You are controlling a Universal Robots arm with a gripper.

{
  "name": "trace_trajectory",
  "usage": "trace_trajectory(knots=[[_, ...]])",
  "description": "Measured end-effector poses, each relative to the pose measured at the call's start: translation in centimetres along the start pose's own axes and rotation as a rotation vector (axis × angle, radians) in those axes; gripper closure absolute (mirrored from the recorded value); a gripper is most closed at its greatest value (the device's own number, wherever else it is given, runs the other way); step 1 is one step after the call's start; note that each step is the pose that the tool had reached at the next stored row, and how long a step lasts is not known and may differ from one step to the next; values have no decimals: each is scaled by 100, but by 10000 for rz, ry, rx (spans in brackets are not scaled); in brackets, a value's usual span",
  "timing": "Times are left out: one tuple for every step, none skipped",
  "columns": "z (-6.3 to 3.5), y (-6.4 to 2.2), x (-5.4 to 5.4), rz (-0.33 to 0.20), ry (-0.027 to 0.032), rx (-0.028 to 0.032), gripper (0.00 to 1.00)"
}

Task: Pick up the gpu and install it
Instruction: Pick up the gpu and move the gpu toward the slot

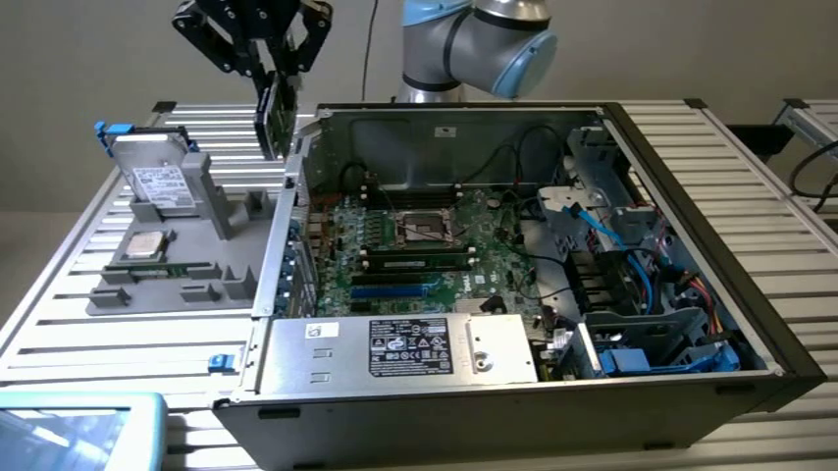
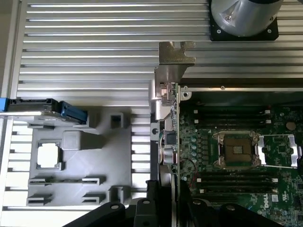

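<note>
Gripper clamps GPU upright above PC case's rim, carry stage; seating needs alignment w/ mobo.

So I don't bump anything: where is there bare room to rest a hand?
Bare table slats lie on the exterior view's right of the computer case, and beside the grey tray toward the camera. Cables crowd the case; the gripper holds the gpu above its wall.

A plain grey wall backs the slatted aluminium table (evenly lit).
</note>
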State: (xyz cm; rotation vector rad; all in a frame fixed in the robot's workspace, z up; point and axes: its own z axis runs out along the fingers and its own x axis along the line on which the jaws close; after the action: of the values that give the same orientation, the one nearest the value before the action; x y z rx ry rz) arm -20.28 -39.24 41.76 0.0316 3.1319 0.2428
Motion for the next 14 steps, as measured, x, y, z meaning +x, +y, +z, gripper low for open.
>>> trace_trajectory(knots=[[-3, -7, -28, 4, 27, 0, 72], [-5, -14, -59, 8, 54, -1, 72], [-8, -21, -87, 12, 80, -1, 72], [-11, -27, -115, 16, 106, 0, 72], [-13, -34, -143, 20, 131, -1, 72], [-14, -39, -170, 24, 155, -3, 72], [-15, -43, -195, 29, 187, -7, 72], [-15, -47, -221, 33, 221, -13, 72], [-16, -50, -248, 39, 256, -16, 72], [-16, -52, -279, 43, 282, -18, 72], [-17, -55, -316, 47, 303, -17, 72], [-17, -59, -357, 49, 318, -17, 72], [-18, -63, -402, 51, 327, -17, 72], [-18, -67, -451, 51, 330, -17, 72]])
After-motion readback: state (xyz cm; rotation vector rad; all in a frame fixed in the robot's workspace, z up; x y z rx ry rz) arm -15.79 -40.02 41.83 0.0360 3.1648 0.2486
